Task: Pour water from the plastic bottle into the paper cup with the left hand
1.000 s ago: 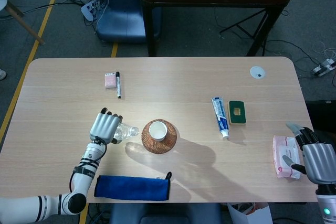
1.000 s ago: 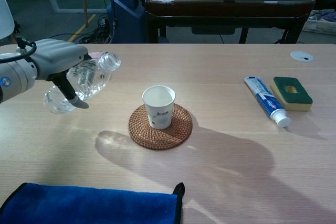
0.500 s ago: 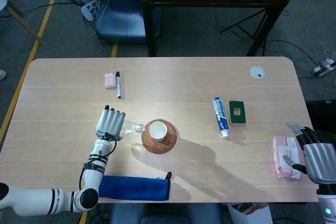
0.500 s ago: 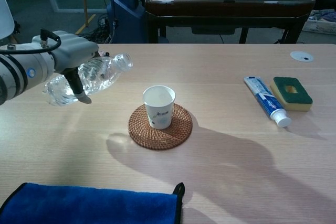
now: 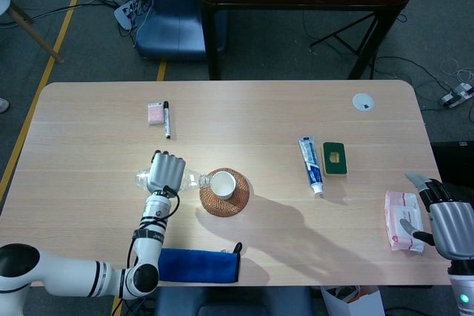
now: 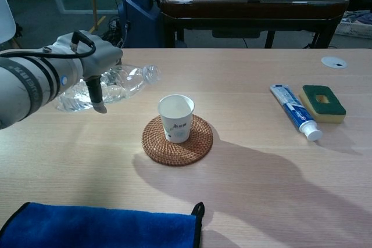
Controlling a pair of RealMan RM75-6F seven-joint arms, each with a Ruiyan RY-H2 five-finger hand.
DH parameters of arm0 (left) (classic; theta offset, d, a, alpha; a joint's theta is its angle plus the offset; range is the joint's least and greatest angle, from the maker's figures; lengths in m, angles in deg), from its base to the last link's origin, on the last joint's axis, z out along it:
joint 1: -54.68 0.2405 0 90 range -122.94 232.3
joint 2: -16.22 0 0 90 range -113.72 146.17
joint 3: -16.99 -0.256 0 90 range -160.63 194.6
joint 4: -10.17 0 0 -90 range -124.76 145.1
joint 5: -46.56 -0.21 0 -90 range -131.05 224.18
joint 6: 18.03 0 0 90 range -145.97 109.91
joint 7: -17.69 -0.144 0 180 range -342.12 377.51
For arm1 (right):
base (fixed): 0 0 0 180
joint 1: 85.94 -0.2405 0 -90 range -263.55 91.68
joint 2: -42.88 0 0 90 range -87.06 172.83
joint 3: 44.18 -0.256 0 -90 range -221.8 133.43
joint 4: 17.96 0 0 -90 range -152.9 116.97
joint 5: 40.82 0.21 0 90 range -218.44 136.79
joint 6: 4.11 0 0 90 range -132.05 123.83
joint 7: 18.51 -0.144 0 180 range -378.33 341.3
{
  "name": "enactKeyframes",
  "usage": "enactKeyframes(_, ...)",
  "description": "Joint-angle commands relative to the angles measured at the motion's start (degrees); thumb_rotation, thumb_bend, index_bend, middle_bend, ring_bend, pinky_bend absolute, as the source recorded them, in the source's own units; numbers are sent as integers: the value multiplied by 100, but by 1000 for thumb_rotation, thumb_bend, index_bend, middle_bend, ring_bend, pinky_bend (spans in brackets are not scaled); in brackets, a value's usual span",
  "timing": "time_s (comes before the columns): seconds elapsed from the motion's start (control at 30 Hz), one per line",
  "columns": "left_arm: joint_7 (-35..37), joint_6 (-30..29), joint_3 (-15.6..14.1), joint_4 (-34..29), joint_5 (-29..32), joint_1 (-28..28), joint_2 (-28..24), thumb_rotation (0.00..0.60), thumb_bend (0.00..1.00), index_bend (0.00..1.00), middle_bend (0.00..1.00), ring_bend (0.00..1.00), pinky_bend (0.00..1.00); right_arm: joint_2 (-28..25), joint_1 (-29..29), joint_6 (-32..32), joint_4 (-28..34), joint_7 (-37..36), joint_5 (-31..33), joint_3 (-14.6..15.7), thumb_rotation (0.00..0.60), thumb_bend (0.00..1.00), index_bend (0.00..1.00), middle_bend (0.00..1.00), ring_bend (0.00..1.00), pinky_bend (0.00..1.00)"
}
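Plastic bottle (image 6: 110,85) is held in the left hand (image 6: 93,65), lying close to horizontal above the table (image 6: 261,161), its neck pointing toward the paper cup (image 6: 176,118) and its mouth just short of the cup's near rim. The cup stands upright on a woven coaster (image 6: 177,140), to which all positions below are referred.

Risks, as judged:
- The mouth is beside the rim, not over the opening. Further tilt from this position would likely send water onto the coaster or the table on the cup's bottle side.
- The bottle is already nearly level; whether a cap is on cannot be determined. If open, a small added rotation could release a sudden stream.
- The cup is light and looks empty; contact from the neck could tip it or push it off the coaster.
- The thin bottle wall may buckle under the grip and force water out early.

Hand pose: the left hand wraps the bottle's mid-body from above, fingers (image 5: 167,162) curled over it and a thumb hanging down the near side; the forearm comes in from the coaster's left. The right hand (image 5: 448,223) is well apart to the coaster's right, at the table edge beside a tissue pack (image 5: 400,220), fingers apart and holding nothing.
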Motion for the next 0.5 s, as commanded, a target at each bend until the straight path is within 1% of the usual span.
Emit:
enactKeyframes(0.03, -140, -118, 20, 89, 116, -104, 90, 600, 18, 718, 768, 378, 408, -11, 6, -13, 2, -23, -14, 5, 600, 129, 175, 216, 211, 436)
enactKeyframes(0.17, -299, -209, 79, 220, 322, -223, 161, 600, 18, 718, 768, 377, 409, -32, 19, -45, 5, -70, -44, 11, 600, 130, 176, 216, 211, 436)
enactKeyframes(0.5, -628, -388, -82, 433, 389, -415, 281, 600, 18, 718, 768, 378, 409, -52, 15, -36, 2, -131, -28, 3, 600, 129, 175, 216, 210, 436)
